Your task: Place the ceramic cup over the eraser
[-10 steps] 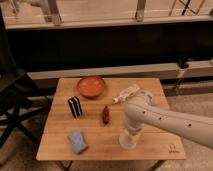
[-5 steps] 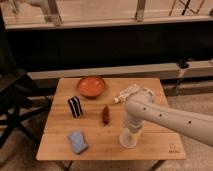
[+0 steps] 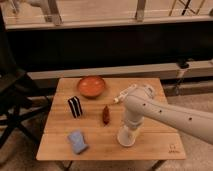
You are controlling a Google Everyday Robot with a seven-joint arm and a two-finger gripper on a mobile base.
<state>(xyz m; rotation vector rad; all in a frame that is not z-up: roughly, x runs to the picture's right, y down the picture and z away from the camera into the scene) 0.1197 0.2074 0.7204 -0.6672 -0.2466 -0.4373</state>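
Ceramic cup (image 3: 125, 138) sits on the table (image 3: 155, 149) at lower centre of the frame, with the gripper (image 3: 128, 127) right on top of it; its grip cannot be told. Eraser (image 3: 75, 106) stands upright, well apart, left of centre.

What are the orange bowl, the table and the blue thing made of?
Bowl: maybe glazed clay or plastic, smooth and evenly orange-brown. Table: looks like pale wood, with plank lines along the top. Blue pad: matte, perhaps sponge or cloth; unclear. The gripper is at the white cup near the table's front edge.
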